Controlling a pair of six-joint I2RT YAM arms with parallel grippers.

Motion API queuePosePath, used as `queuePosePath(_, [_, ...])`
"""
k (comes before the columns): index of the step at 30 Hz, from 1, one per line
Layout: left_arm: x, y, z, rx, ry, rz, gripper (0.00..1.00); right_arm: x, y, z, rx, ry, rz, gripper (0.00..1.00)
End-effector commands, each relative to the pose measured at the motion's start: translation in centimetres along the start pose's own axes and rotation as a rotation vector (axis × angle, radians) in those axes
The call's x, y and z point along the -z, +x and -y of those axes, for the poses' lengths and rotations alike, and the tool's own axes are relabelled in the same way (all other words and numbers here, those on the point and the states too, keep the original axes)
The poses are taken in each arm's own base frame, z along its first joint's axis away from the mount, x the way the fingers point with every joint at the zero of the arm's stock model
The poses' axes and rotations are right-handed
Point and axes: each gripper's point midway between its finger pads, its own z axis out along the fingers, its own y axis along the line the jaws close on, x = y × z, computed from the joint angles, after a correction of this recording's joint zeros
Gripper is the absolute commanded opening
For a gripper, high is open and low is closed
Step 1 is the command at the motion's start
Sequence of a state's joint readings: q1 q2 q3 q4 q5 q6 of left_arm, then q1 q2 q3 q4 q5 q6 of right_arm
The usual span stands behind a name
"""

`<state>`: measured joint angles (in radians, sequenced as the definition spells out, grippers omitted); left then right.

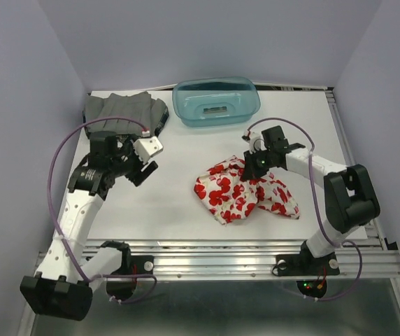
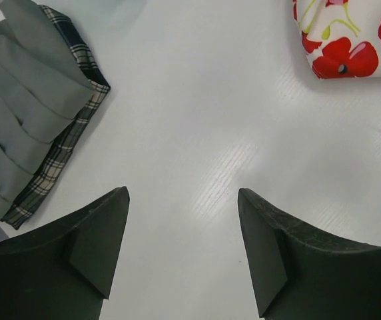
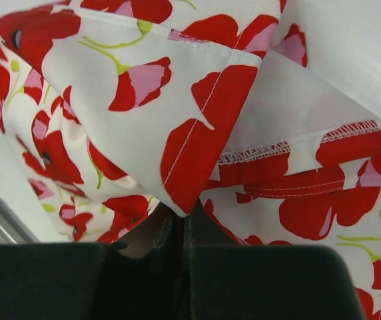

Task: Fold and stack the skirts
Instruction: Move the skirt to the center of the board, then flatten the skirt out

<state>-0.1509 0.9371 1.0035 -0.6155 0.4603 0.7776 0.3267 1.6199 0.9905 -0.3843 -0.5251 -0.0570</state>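
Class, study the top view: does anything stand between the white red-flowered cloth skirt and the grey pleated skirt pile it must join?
Nothing lies on the white table between the white red-flowered cloth skirt and the grey pleated skirt, but the open left gripper hangs close beside that path.

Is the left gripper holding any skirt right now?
No, the left gripper is open over the table, with the grey skirt lying off to its side.
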Motion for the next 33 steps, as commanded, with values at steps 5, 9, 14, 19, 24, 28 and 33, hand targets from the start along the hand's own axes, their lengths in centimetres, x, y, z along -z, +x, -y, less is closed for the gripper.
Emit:
queuePosePath(5, [-2.6,-1.9,3.0,-0.139,0.083,-0.073,0.77,1.2,-10.8,3.4,0.206,0.093,0.186,0.76])
queuePosePath(9, [-4.4,-2.0,6.8,-0.295,0.168,-0.078,0.77,4.1,-11.2,2.9,0.316,0.129,0.193,0.83])
queuePosePath(14, [-7.5,-1.9,11.7,-0.55,0.336,0.021,0.76,8.5,-6.6,-1.0,0.532,0.048,0.157,0.89])
queuePosePath(19, [-11.9,-0.6,15.2,-0.665,0.42,0.078,0.72,8.6,0.2,-1.2,0.498,0.022,0.016,0.75])
queuePosePath(24, [-15.7,-0.8,16.6,-0.622,0.468,0.077,0.69,8.8,2.6,-1.6,0.671,0.026,0.068,0.7])
queuePosePath(28, [-15.0,-2.4,16.3,-0.495,0.502,0.121,0.7,7.7,3.7,-0.3,0.975,0.082,0.084,0.72])
queuePosePath(33, [-12.7,-3.4,15.3,-0.349,0.516,0.148,0.73,6.3,3.0,1.1,1.514,0.181,0.147,0.73])
